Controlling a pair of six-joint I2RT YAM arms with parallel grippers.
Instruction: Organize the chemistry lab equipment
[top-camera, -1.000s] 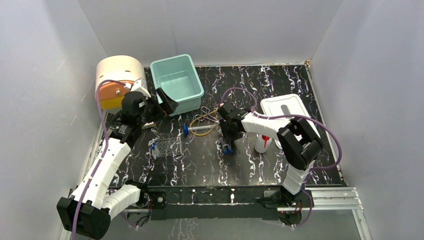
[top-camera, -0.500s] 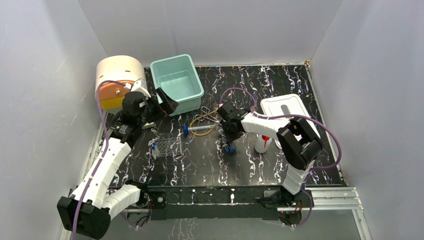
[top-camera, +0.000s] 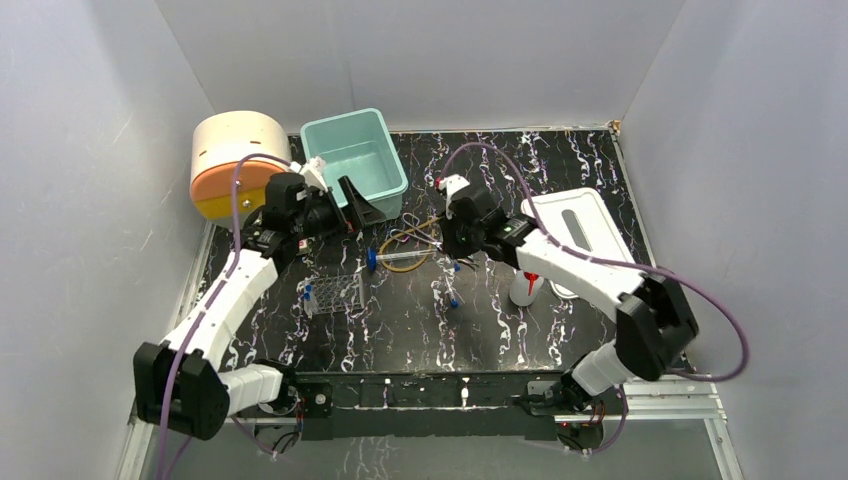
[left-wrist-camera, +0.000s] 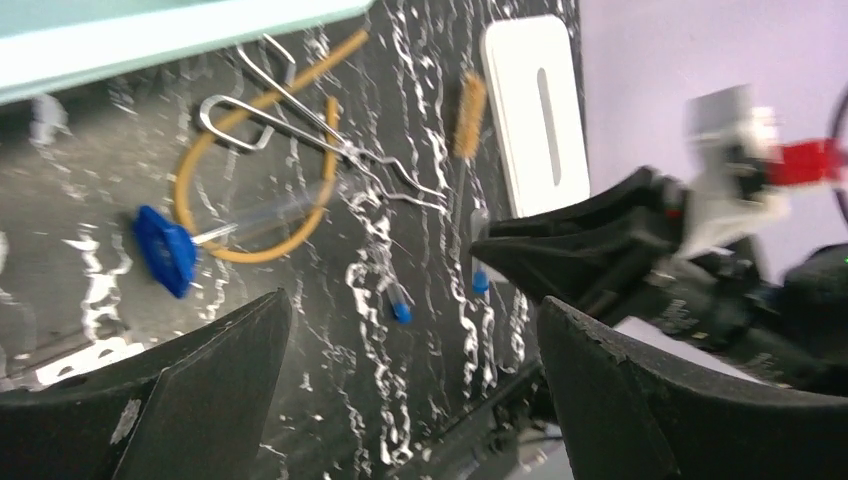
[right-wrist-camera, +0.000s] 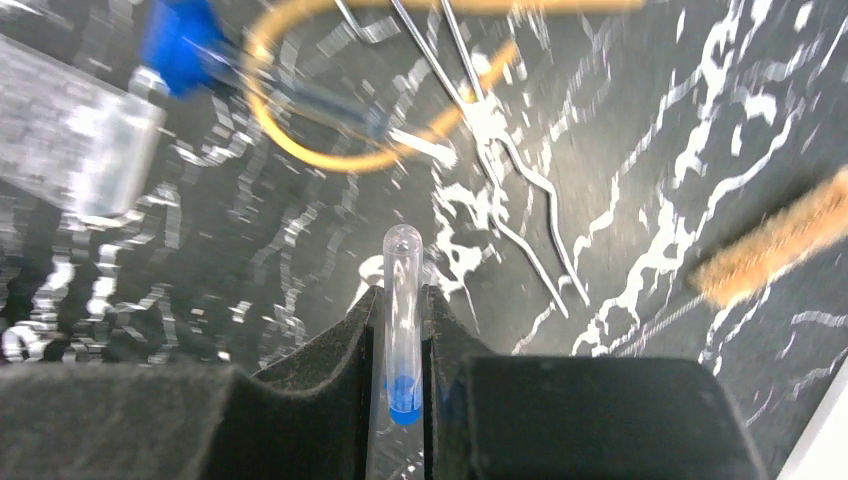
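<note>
The right gripper (right-wrist-camera: 402, 300) is clenched on a clear plastic vial with a blue cap (right-wrist-camera: 403, 255). The vial stands pinched between the two black fingers, its rounded end pointing out past the fingertips, lifted off the black white-veined tabletop (top-camera: 560, 170). Just beyond it lie the metal tongs (right-wrist-camera: 500, 150), crossing the amber tubing loop (right-wrist-camera: 300, 140). The clear graduated cylinder with a blue end (left-wrist-camera: 165, 250) lies across that same loop. To one side of the loop is the clear rack (top-camera: 335, 293), and to the other a tan bristle brush (right-wrist-camera: 780, 245). A second blue-capped vial (top-camera: 452, 298) lies flat on the tabletop below the raised gripper. The red-nozzled white squeeze bottle (top-camera: 527, 285) stands beside a white rectangular lid (top-camera: 575, 225).

The left gripper (left-wrist-camera: 415, 300) is released, its jaws spread wide and holding nothing. It hangs beside the teal plastic bin (top-camera: 340, 118), facing the tubing and graduated cylinder.
</note>
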